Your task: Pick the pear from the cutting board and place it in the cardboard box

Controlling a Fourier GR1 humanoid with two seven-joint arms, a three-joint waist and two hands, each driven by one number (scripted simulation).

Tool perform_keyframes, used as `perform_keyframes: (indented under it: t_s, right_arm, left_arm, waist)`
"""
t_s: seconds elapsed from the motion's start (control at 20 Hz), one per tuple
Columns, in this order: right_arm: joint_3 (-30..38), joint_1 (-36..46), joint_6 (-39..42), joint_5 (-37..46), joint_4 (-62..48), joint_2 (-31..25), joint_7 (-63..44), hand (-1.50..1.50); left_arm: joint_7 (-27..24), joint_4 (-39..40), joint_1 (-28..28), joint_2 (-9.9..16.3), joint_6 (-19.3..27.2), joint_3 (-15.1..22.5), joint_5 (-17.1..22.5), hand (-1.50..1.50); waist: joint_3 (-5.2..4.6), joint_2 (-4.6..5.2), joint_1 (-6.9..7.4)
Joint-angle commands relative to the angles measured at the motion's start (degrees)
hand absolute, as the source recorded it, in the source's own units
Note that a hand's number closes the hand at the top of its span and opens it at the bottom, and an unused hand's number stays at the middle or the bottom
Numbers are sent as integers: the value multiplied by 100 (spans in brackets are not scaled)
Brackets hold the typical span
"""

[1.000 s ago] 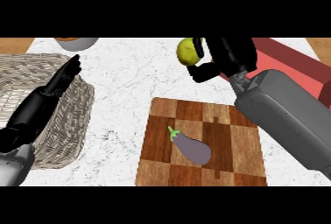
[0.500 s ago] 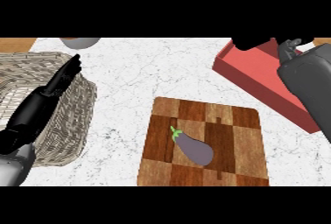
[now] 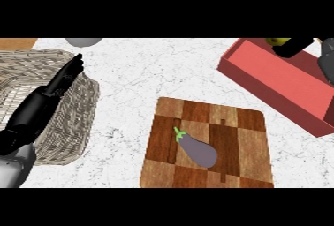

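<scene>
The yellow-green pear (image 3: 276,41) shows only as a sliver at the picture's top right, over the far part of the red box (image 3: 274,81). My right hand (image 3: 295,46) is curled round it, and the grey forearm leaves by the right edge. The wooden cutting board (image 3: 225,128) lies at centre bottom with a purple eggplant (image 3: 198,151) on it. Resting open on the left, my left hand (image 3: 64,78) stretches straight fingers over the wicker basket (image 3: 81,110).
A pale bowl (image 3: 83,41) peeks in at the top left, beside a strip of wooden surface (image 3: 16,43). White marble counter (image 3: 150,70) lies between the basket, the board and the box.
My right hand has carried the pear rightward and away, from above the counter near the board to over the red box. The left hand has kept still.
</scene>
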State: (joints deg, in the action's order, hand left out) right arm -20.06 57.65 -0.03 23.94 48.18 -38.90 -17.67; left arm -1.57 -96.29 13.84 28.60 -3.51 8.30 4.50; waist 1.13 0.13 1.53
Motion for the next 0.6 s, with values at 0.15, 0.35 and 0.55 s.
perform_keyframes:
  t_s: [0.15,0.35,0.55]
  right_arm:
    - [21,-24,1136,-80,-1149,-356,1109,150]
    - [-76,179,1712,62,-1777,-362,1176,150]
    - [-64,99,2084,34,-2083,-339,2280,-150]
  left_arm:
    - [-63,560,34,-373,57,128,-82,0]
    - [-81,636,34,-459,8,212,-125,0]
    - [20,402,-93,-366,-38,62,-59,0]
  waist:
    - [-112,89,-33]
    - [-114,107,7]
    - [-107,89,63]
